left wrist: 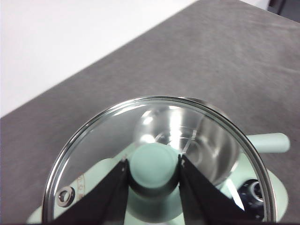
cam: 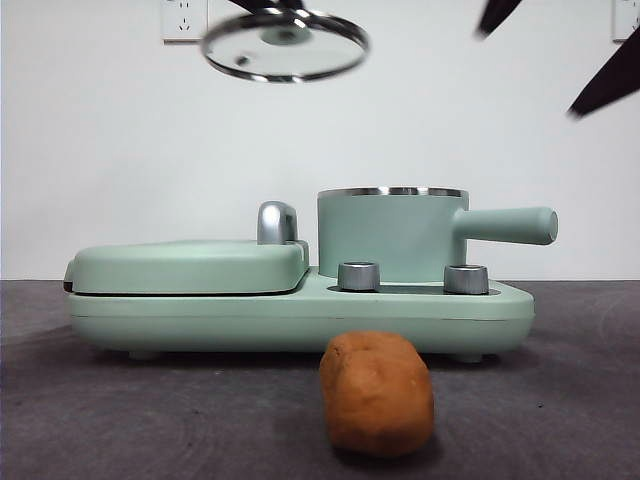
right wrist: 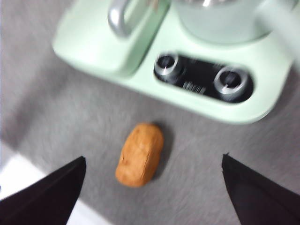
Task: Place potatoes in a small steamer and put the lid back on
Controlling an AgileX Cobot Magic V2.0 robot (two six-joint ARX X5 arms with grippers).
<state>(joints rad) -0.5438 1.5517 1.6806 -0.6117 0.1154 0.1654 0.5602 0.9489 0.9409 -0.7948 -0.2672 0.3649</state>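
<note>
Potato (cam: 377,394) lies clear before steamer (cam: 390,234) (lid (cam: 285,44) aloft).

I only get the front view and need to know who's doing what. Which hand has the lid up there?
Observer: The left hand; its jaws are shut on the lid knob.
Operator: Is anything in the steamer?
Observer: No. Through the glass, the steamer shows only a bare steel inside.
Operator: And the right hand?
Observer: The right hand is open above the potato, which lies on the table, apart from both jaws.
</note>
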